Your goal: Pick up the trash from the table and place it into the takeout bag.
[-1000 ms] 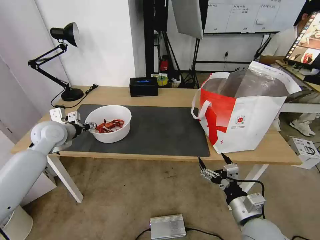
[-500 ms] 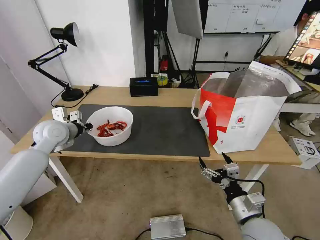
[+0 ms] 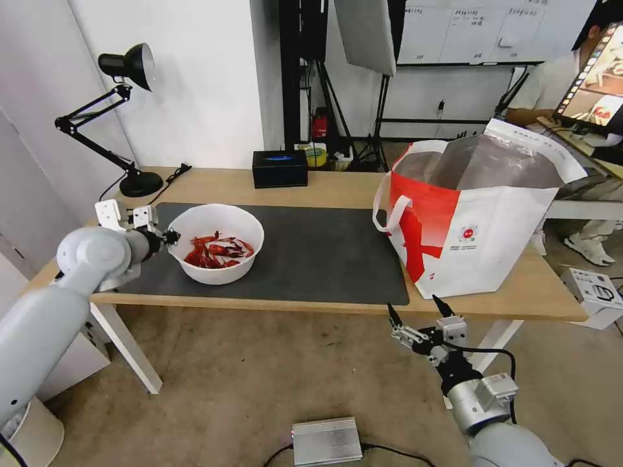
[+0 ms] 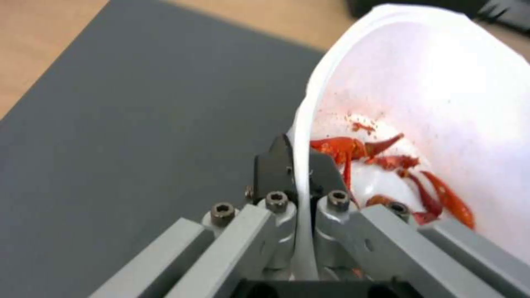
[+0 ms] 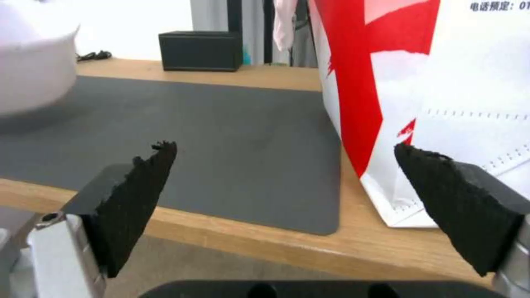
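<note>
One white bowl (image 3: pixel 216 242) of crayfish shells sits over the dark mat (image 3: pixel 311 253), left of the takeout bag (image 3: pixel 477 214). Left gripper (image 4: pixel 301 174) jaws pinch its left rim, a thin edge-hold for carrying. Right gripper (image 3: pixel 420 312) waits just off the near desk (image 3: pixel 337 185) edge, jaws spread, empty.

Left gripper (image 3: pixel 170 237) pinched closed, right gripper (image 3: pixel 415 310) spread wide

white bowl (image 3: pixel 216 244) lifted off the mat, tilted; left end effector (image 3: pixel 170 237) along with it
</note>
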`<state>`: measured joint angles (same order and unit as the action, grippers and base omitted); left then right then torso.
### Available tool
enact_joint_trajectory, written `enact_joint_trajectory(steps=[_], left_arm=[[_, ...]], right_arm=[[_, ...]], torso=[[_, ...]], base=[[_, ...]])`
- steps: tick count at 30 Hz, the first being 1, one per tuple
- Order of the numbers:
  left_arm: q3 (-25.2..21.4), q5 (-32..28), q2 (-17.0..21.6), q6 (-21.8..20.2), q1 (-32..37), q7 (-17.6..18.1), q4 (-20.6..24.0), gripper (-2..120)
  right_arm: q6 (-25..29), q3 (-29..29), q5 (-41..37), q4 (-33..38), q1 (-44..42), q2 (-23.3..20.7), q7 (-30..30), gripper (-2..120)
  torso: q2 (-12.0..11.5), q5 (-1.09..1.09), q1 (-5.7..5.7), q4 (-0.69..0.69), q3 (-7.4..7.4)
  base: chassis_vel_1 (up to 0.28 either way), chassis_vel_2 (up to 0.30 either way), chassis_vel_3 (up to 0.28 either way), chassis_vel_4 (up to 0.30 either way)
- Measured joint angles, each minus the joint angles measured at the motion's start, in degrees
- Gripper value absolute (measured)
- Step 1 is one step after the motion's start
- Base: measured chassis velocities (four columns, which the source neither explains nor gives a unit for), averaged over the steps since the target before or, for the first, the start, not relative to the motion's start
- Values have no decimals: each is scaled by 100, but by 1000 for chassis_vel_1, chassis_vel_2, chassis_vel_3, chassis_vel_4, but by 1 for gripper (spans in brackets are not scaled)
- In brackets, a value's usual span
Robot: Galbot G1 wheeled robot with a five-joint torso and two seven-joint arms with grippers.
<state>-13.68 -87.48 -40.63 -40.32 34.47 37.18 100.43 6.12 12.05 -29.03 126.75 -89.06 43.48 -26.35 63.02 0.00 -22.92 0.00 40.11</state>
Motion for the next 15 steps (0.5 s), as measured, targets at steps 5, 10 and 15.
enact_joint_trajectory(steps=[5,10,15], left_arm=[[63,-421,66,13,-517,196,223,0],[162,-750,191,21,-878,228,461,0],[509,-1175,232,27,-1560,228,740,0]], right_arm=[[-13,4,8,72,-49,13,-11,100],[-18,4,15,87,-54,38,-13,100],[-36,-21,60,94,-53,111,-16,100]], torso=[[0,0,0,-1,0],[0,1,0,1,0],[0,1,0,1,0]], base=[[0,0,0,0],[0,0,0,0],[0,0,0,0]])
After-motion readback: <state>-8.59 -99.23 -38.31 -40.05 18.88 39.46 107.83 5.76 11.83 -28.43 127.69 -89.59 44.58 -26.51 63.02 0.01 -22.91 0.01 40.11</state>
